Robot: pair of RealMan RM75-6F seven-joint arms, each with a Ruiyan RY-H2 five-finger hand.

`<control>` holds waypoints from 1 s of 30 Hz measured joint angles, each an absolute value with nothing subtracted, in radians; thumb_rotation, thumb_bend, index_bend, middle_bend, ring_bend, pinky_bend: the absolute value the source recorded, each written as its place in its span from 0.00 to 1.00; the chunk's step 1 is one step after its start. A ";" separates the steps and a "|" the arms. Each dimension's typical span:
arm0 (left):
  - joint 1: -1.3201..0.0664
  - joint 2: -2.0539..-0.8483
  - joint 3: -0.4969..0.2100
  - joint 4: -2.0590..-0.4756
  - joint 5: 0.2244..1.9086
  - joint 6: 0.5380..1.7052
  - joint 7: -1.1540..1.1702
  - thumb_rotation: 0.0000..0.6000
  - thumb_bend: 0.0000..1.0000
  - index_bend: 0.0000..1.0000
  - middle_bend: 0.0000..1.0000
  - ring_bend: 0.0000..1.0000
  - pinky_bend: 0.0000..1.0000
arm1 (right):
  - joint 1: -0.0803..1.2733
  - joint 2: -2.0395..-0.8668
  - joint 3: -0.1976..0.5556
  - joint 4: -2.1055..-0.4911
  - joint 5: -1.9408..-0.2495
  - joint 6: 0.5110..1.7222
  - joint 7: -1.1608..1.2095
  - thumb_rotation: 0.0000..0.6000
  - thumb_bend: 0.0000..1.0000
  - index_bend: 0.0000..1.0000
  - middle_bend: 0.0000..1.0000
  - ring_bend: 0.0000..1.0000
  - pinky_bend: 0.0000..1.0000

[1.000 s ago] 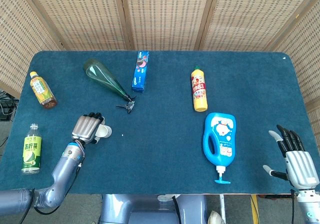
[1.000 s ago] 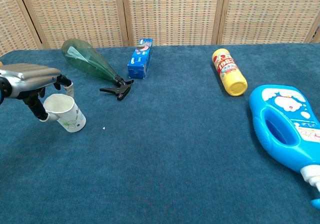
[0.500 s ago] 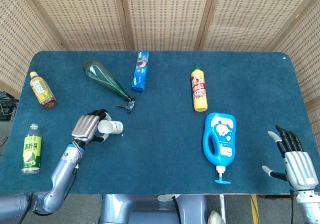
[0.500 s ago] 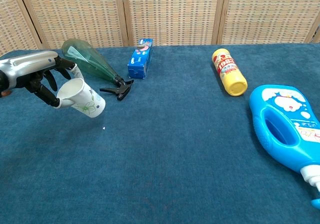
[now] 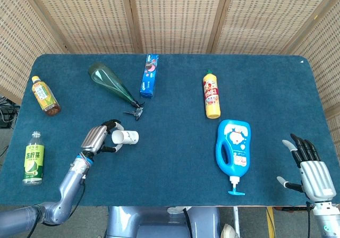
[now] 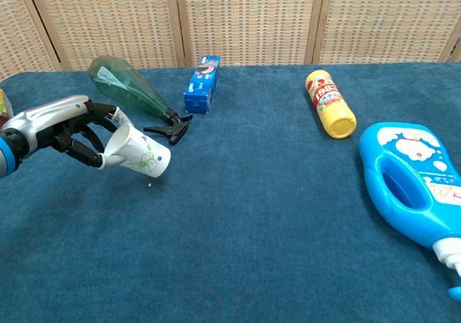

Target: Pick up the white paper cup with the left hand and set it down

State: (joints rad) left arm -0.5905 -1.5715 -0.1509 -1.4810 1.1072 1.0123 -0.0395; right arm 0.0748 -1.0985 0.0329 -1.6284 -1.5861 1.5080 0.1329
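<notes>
- your left robot hand has the cup by its rim end, fingers wrapped round the mouth; the head view shows the same grip on the cup.
- the cup is off the bench, lying over on its side in the grip, mouth towards the palm and base pointing to the right.
- it hangs above the left front part of the bench, in front of the green spray bottle and its black trigger, apart from both.
- so the pick-up looks done to me; the set-down is what is left.
- with the cup tipped this far, you will likely need to turn the wrist to bring the base downwards before lowering, or it lands on its side and may roll.
- the cloth below the cup is bare, so there is room to place it right there without touching the spray bottle or the blue box.
- paper walls crush easily; keep the grip light as you lower it.
- your right robot hand is at the right front corner of the bench, fingers spread and holding nothing, well apart from the blue detergent bottle.
</notes>
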 measured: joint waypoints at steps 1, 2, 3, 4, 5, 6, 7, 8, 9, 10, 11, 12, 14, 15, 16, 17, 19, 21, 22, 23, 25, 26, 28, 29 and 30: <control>-0.590 -1.574 -0.149 -1.475 1.112 1.008 -0.040 1.00 0.30 0.38 0.24 0.22 0.36 | 0.075 -1.098 0.033 -1.628 -1.586 1.509 0.134 1.00 0.00 0.00 0.00 0.00 0.00; -0.590 -1.573 -0.147 -1.473 1.113 1.005 -0.037 1.00 0.30 0.38 0.24 0.22 0.36 | 0.074 -1.098 0.033 -1.628 -1.586 1.509 0.135 1.00 0.00 0.00 0.00 0.00 0.00; -0.591 -1.570 -0.145 -1.472 1.113 1.000 -0.028 1.00 0.30 0.38 0.24 0.22 0.36 | 0.074 -1.098 0.033 -1.628 -1.586 1.509 0.136 1.00 0.00 0.00 0.00 0.00 0.00; -0.591 -1.567 -0.143 -1.472 1.111 0.996 -0.019 1.00 0.30 0.38 0.24 0.21 0.36 | 0.074 -1.098 0.033 -1.628 -1.586 1.509 0.136 1.00 0.00 0.00 0.00 0.00 0.00; -0.592 -1.562 -0.142 -1.473 1.109 0.992 -0.009 1.00 0.30 0.37 0.23 0.21 0.36 | 0.074 -1.098 0.033 -1.628 -1.586 1.510 0.136 1.00 0.00 0.00 0.00 0.00 0.00; -0.592 -1.554 -0.141 -1.476 1.104 0.987 0.004 1.00 0.30 0.37 0.23 0.21 0.36 | 0.074 -1.098 0.033 -1.629 -1.586 1.510 0.136 1.00 0.00 0.00 0.00 0.00 0.00; -0.593 -1.548 -0.141 -1.480 1.100 0.985 0.013 1.00 0.30 0.36 0.23 0.21 0.36 | 0.074 -1.097 0.034 -1.629 -1.586 1.510 0.136 1.00 0.00 0.00 0.00 0.00 0.00; -0.593 -1.543 -0.141 -1.483 1.096 0.983 0.023 1.00 0.30 0.35 0.22 0.20 0.36 | 0.074 -1.097 0.034 -1.629 -1.586 1.510 0.137 1.00 0.00 0.00 0.00 0.00 0.00; -0.593 -1.536 -0.140 -1.488 1.090 0.981 0.036 1.00 0.30 0.35 0.21 0.20 0.36 | 0.074 -1.096 0.034 -1.629 -1.585 1.510 0.137 1.00 0.00 0.00 0.00 0.00 0.00; -0.593 -1.531 -0.139 -1.491 1.086 0.979 0.046 1.00 0.30 0.34 0.19 0.19 0.35 | 0.074 -1.096 0.034 -1.630 -1.585 1.510 0.138 1.00 0.00 0.00 0.00 0.00 0.00; -0.593 -1.526 -0.137 -1.495 1.082 0.976 0.057 1.00 0.30 0.34 0.19 0.19 0.35 | 0.074 -1.096 0.034 -1.630 -1.585 1.510 0.138 1.00 0.00 0.00 0.00 0.00 0.00; -0.594 -1.518 -0.135 -1.501 1.075 0.971 0.071 1.00 0.30 0.33 0.19 0.19 0.35 | 0.074 -1.096 0.034 -1.630 -1.585 1.510 0.139 1.00 0.00 0.00 0.00 0.00 0.00; -0.595 -1.503 -0.129 -1.513 1.063 0.959 0.093 1.00 0.30 0.32 0.18 0.18 0.34 | 0.074 -1.096 0.035 -1.630 -1.584 1.511 0.139 1.00 0.00 0.00 0.00 0.00 0.00; -0.596 -1.492 -0.125 -1.522 1.055 0.952 0.106 1.00 0.30 0.31 0.17 0.17 0.34 | 0.074 -1.096 0.035 -1.630 -1.584 1.511 0.139 1.00 0.00 0.00 0.00 0.00 0.00; -0.597 -1.484 -0.122 -1.529 1.050 0.948 0.118 1.00 0.30 0.28 0.15 0.17 0.33 | 0.074 -1.096 0.035 -1.631 -1.584 1.511 0.139 1.00 0.00 0.00 0.00 0.00 0.00; -0.597 -1.481 -0.120 -1.531 1.048 0.947 0.125 1.00 0.30 0.27 0.13 0.16 0.33 | 0.074 -1.096 0.035 -1.630 -1.584 1.512 0.139 1.00 0.00 0.00 0.00 0.00 0.00; -0.597 -1.468 -0.115 -1.544 1.045 0.948 0.147 1.00 0.29 0.21 0.09 0.13 0.30 | 0.074 -1.098 0.036 -1.629 -1.583 1.512 0.139 1.00 0.00 0.00 0.00 0.00 0.00; -0.596 -1.453 -0.113 -1.558 1.044 0.954 0.164 1.00 0.28 0.19 0.07 0.10 0.28 | 0.074 -1.099 0.035 -1.628 -1.584 1.511 0.139 1.00 0.00 0.00 0.00 0.00 0.00; -0.596 -1.447 -0.113 -1.564 1.043 0.957 0.169 1.00 0.28 0.18 0.06 0.09 0.26 | 0.074 -1.100 0.035 -1.628 -1.584 1.511 0.138 1.00 0.00 0.00 0.00 0.00 0.00; -0.596 -1.441 -0.114 -1.571 1.042 0.959 0.172 1.00 0.28 0.17 0.05 0.09 0.26 | 0.074 -1.100 0.034 -1.628 -1.586 1.511 0.136 1.00 0.00 0.00 0.00 0.00 0.00; -0.596 -1.422 -0.118 -1.594 1.038 0.961 0.176 1.00 0.28 0.16 0.04 0.08 0.25 | 0.074 -1.101 0.033 -1.629 -1.589 1.514 0.134 1.00 0.00 0.00 0.00 0.00 0.00; -0.596 -1.412 -0.119 -1.605 1.034 0.960 0.179 1.00 0.28 0.15 0.03 0.08 0.24 | 0.073 -1.102 0.032 -1.630 -1.591 1.515 0.133 1.00 0.00 0.00 0.00 0.00 0.00; -0.600 -1.388 -0.122 -1.633 1.022 0.957 0.193 1.00 0.27 0.14 0.02 0.07 0.23 | 0.073 -1.102 0.032 -1.630 -1.592 1.516 0.133 1.00 0.00 0.00 0.00 0.00 0.00; -0.602 -1.378 -0.124 -1.643 1.017 0.955 0.202 1.00 0.27 0.13 0.02 0.06 0.23 | 0.073 -1.102 0.032 -1.631 -1.591 1.516 0.133 1.00 0.00 0.00 0.00 0.00 0.00; -0.606 -1.368 -0.125 -1.655 1.010 0.953 0.217 1.00 0.27 0.13 0.02 0.06 0.23 | 0.073 -1.101 0.033 -1.631 -1.590 1.516 0.134 1.00 0.00 0.00 0.00 0.00 0.00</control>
State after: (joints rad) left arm -0.6060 -1.3678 -0.1249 -1.6550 1.0100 0.9534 0.2165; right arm 0.0726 -1.1014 0.0328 -1.6309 -1.5904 1.5160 0.1339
